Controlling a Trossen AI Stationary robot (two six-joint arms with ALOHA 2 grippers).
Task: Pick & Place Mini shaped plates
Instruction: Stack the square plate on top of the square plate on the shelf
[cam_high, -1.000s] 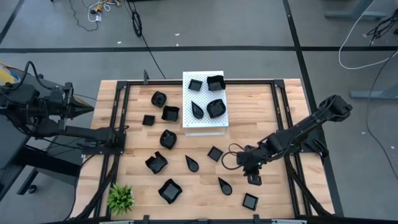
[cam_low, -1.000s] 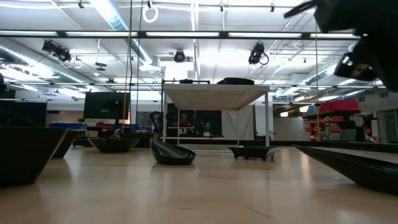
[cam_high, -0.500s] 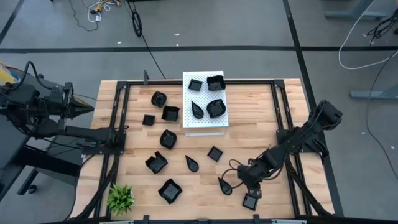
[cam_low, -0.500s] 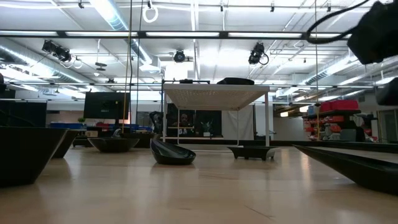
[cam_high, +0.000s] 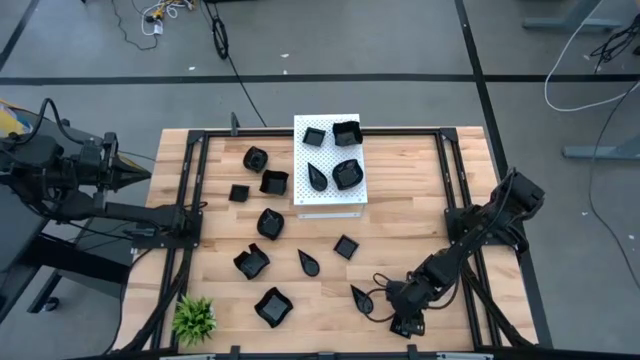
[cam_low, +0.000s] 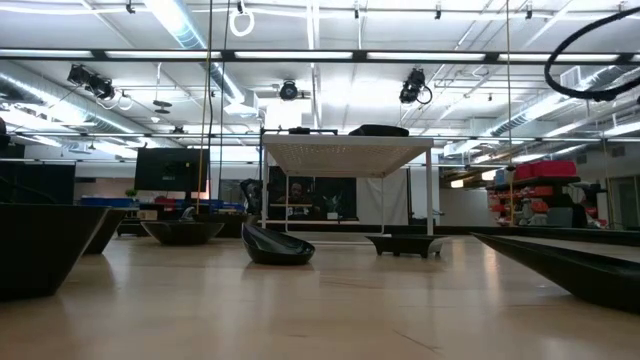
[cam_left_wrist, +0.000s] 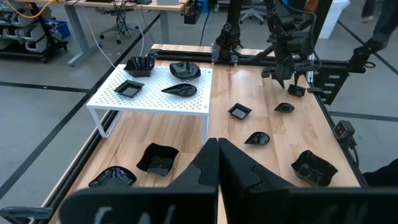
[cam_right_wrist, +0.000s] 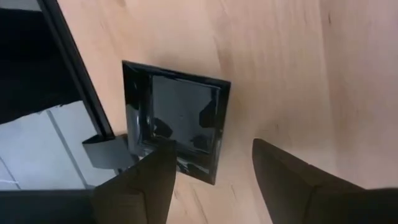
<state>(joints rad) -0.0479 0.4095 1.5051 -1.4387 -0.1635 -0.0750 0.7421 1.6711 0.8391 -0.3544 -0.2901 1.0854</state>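
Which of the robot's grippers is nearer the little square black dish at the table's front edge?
Right. The right gripper hangs open just above the square dish; the left gripper waits shut at the table's far left edge.

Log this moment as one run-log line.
right pincer: open above small glossy black square plate | left pincer: shut, parked at table's left edge

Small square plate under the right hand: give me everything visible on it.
The square plate is a small glossy black dish with a raised rim, a flat recessed centre and fairly sharp corners; it looks like glazed ceramic or hard plastic. It lies flat and upright on the wooden table, near the front edge on the right side, close beside the black frame rail. The right hand hovers directly above it with fingers open, one over the plate's rim, not visibly gripping. The plate is empty.
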